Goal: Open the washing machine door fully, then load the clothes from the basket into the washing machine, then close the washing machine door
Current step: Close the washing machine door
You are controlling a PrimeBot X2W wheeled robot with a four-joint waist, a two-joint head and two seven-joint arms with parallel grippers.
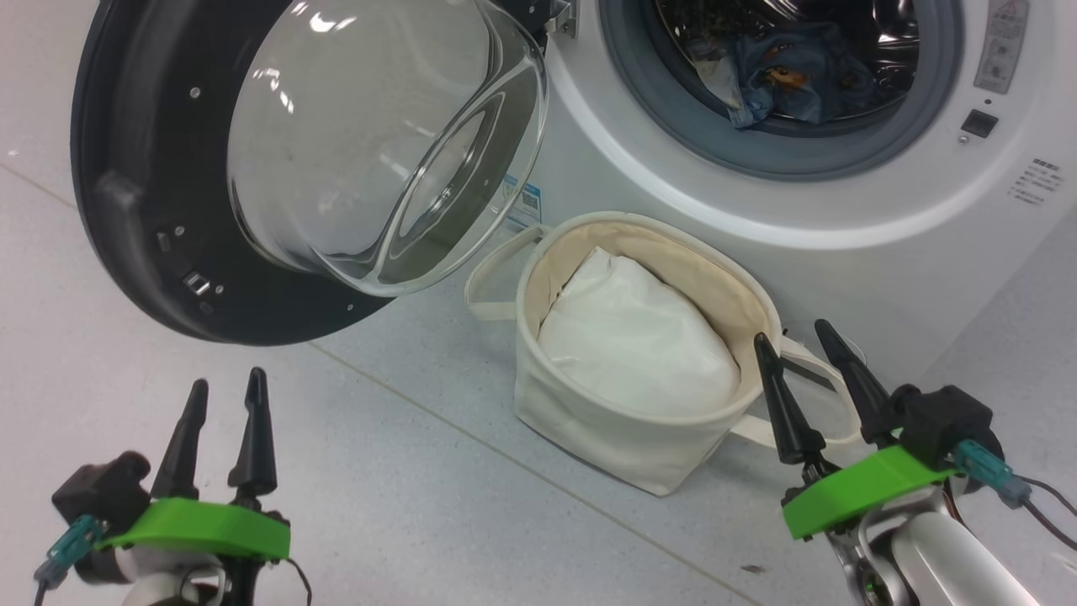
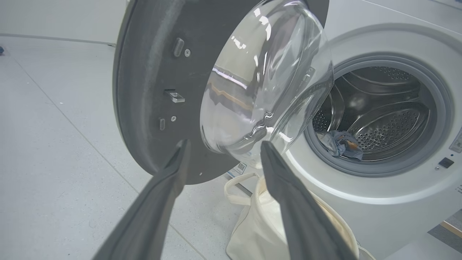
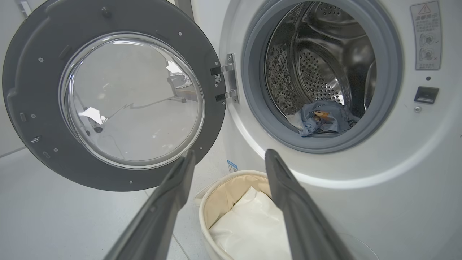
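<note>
The washing machine (image 1: 841, 210) stands with its door (image 1: 135, 210) swung wide to the left, glass bowl (image 1: 379, 143) bulging toward me. Blue printed clothes (image 1: 791, 80) lie at the front of the steel drum (image 3: 325, 65), also clothes (image 3: 323, 119) and clothes (image 2: 341, 144). The cream basket (image 1: 606, 421) sits on the floor below the opening and holds white padding (image 1: 639, 337). My left gripper (image 1: 223, 387) is open at lower left, below the door. My right gripper (image 1: 795, 337) is open beside the basket's right rim, holding nothing.
Grey speckled floor (image 1: 421, 471) lies in front of the machine, with a seam line running diagonally. The door hinge (image 3: 227, 81) is on the opening's left. A warning label (image 3: 426, 36) and latch slot (image 3: 426, 94) are on the machine's right front.
</note>
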